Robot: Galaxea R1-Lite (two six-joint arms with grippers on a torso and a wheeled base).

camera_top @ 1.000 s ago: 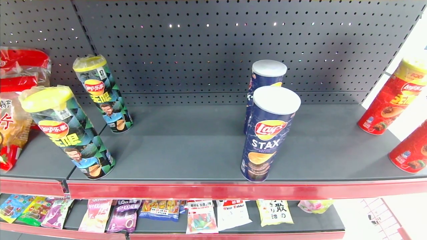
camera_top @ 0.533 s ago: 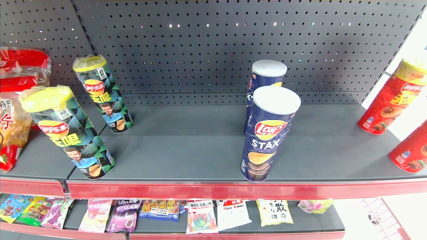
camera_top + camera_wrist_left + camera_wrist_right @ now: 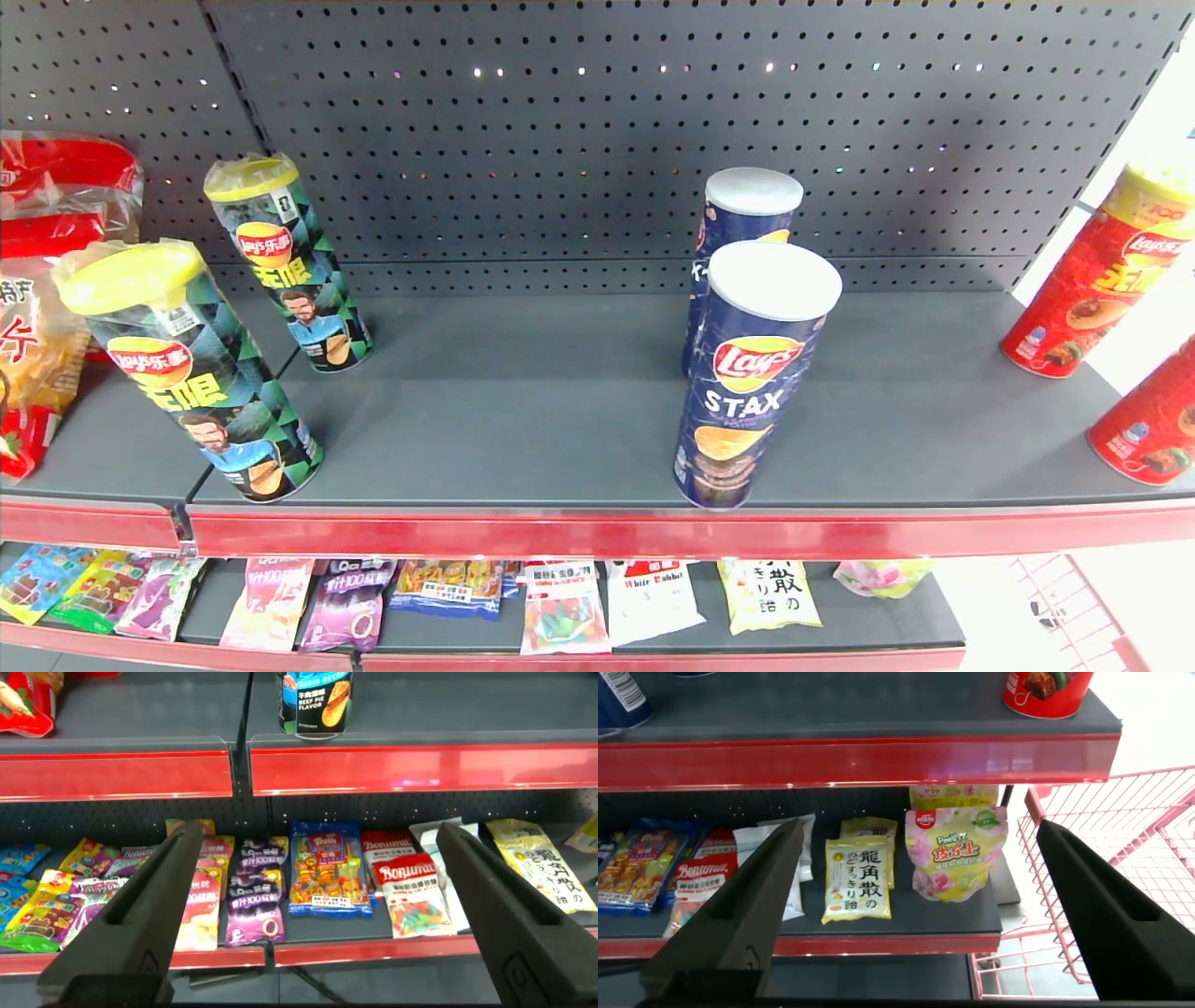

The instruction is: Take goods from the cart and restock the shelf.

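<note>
Dark grey metal forms the shelf [image 3: 560, 411], fronted by a red edge. Two blue cans [image 3: 747, 392] are seen upright right of centre, one behind the other. Two yellow-lidded cans [image 3: 201, 373] stand towards the left, and red cans [image 3: 1088, 280] at the right end. Snack bags [image 3: 322, 868] are laid along the lower shelf. The left end effector [image 3: 320, 829] is recorded released, fingers wide apart, facing that lower shelf. The right end effector [image 3: 922, 826] is likewise released, with the pink cart [image 3: 1120, 777] beside it.
</note>
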